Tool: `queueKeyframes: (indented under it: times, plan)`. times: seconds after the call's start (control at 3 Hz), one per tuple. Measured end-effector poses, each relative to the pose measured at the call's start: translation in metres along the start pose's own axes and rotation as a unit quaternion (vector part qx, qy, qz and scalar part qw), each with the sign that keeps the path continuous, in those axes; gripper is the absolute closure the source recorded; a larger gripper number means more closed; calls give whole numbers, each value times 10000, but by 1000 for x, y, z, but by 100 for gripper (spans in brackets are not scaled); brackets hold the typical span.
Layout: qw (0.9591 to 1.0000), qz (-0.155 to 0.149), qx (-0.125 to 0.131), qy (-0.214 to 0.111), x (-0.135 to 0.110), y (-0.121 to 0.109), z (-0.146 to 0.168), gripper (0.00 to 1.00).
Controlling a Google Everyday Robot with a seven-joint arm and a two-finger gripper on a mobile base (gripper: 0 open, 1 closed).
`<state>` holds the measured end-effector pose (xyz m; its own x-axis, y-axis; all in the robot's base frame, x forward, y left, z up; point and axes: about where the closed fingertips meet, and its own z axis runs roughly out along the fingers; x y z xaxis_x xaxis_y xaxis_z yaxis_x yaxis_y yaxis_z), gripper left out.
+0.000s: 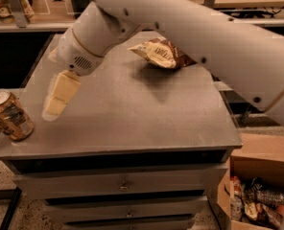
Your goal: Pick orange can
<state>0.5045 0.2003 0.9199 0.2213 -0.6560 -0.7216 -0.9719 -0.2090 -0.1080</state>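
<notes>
Grey tabletop (142, 119): pincer (54, 104) hangs near the orange can (9, 115).

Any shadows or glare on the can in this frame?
Camera view: the arm throws a dark shadow on the table under the bag, clear of the can; the can's silver top glints; the claw hangs above the table beside the can, apart from it, putting no shadow on it.

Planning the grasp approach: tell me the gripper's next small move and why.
Probably shift the gripper a little toward the picture's left edge and lower it. It hangs above the grey table, beside the orange can but apart from it, and the can stands at the table's near corner, not yet reached.
</notes>
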Motion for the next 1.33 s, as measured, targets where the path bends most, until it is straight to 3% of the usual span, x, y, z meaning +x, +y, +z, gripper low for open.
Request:
queueKeyframes:
  times: [0.33,0.67,1.0,1.33]
  plan:
    - [9980,49,-487,-390,-18,-14,45,0]
    - [9935,93,-910,-684,-33,-10,73,0]
    - [9887,41,-1177,-927,-43,0,91,0]
    - [9843,-64,-1336,-1153,-49,8,103,18]
